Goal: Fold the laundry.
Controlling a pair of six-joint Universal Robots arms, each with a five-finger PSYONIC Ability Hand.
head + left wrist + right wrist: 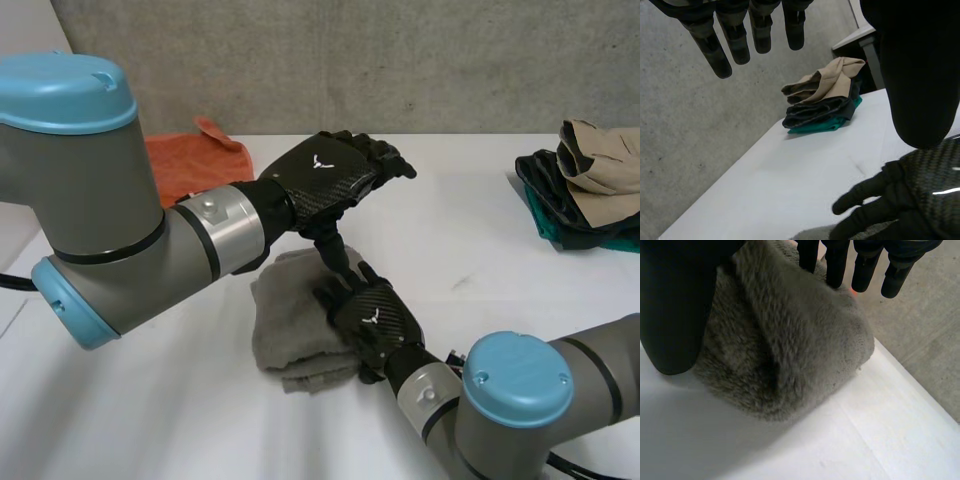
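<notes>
Grey towel [295, 335] lies under the emblem-marked right hand [372, 318].

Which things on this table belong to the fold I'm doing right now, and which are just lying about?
In the job:
- grey towel, folded at mid-table
- right hand, open, on the towel
- left hand, open, raised above it

Lying about, probably other laundry:
- orange cloth, at the far left
- pile of beige, black and teal garments, at the far right
</notes>
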